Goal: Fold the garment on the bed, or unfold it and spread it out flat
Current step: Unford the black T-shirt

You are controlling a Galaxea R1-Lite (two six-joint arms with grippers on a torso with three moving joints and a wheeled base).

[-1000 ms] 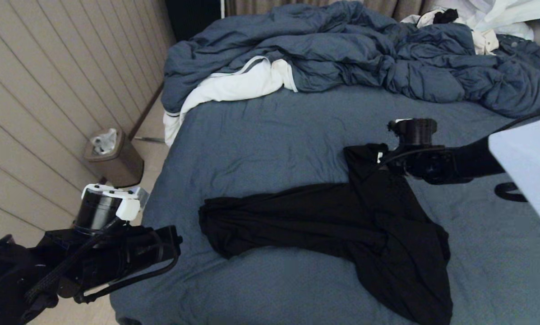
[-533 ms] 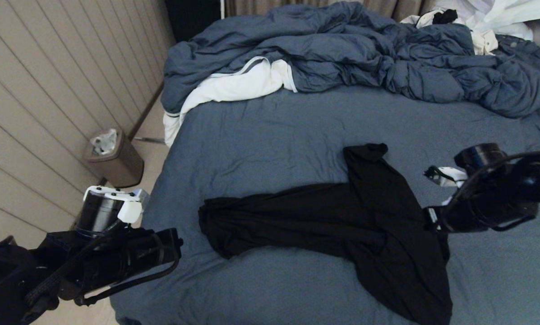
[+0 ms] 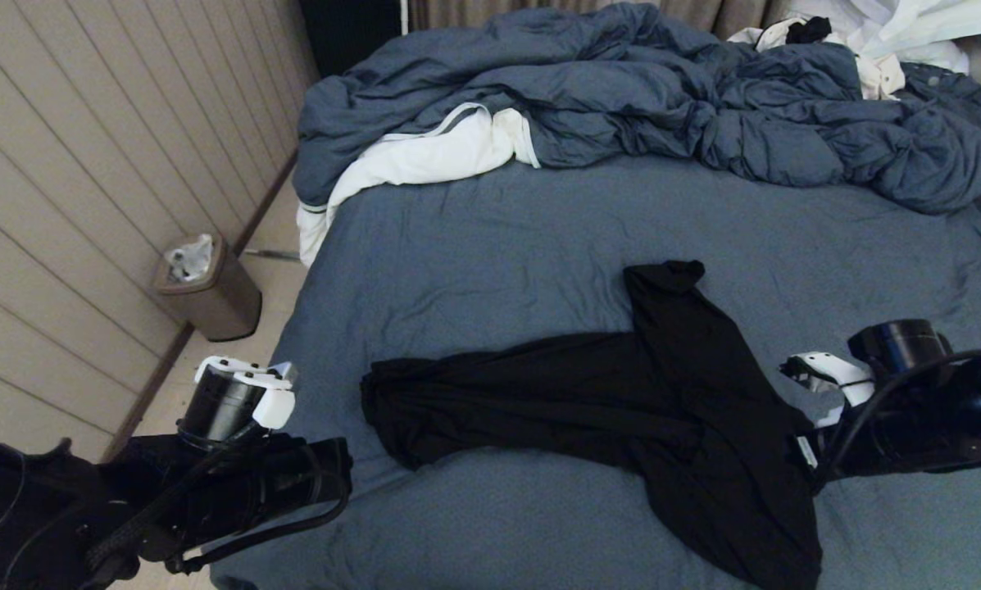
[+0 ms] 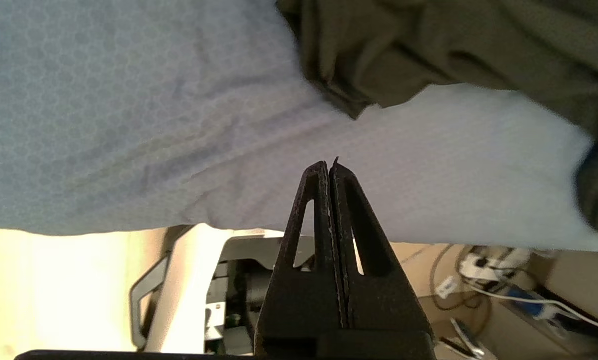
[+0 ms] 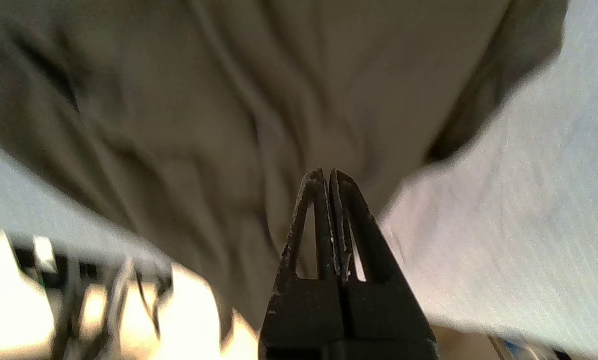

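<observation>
**A:** Where's the shirt (image 3: 621, 401) lying?

**B:** On the bed (image 3: 490, 246), near half, towards the right. It's bunched into a crooked T: one long strip running left, one narrow bit pointing up the bed, a wider flap trailing off to the near right edge. Plain black side showing, no print visible.

**A:** Right gripper (image 5: 328, 175)?

**B:** Hanging low just beside the shirt's right edge. Fingers pressed together, nothing between them. In the wrist view the tips are pointing at rumpled shirt cloth (image 5: 204, 125), with sheet off to one side. Can't tell if they're touching it.

**A:** Left gripper (image 4: 328, 165)?

**B:** Sitting at the near left corner of the bed, partly off the mattress edge. Also closed tight and empty. Its wrist view is showing bare sheet (image 4: 129, 125) ahead, shirt's end (image 4: 428, 50) just beyond the tips.

**A:** Anything else up there?

**B:** Duvet (image 3: 662, 98) heaped across the far end, white lining (image 3: 424, 156) spilling out at its left. White clothes (image 3: 908, 33) piled at the far right corner. Bin (image 3: 207, 287) standing on the floor by the panelled wall.
</observation>
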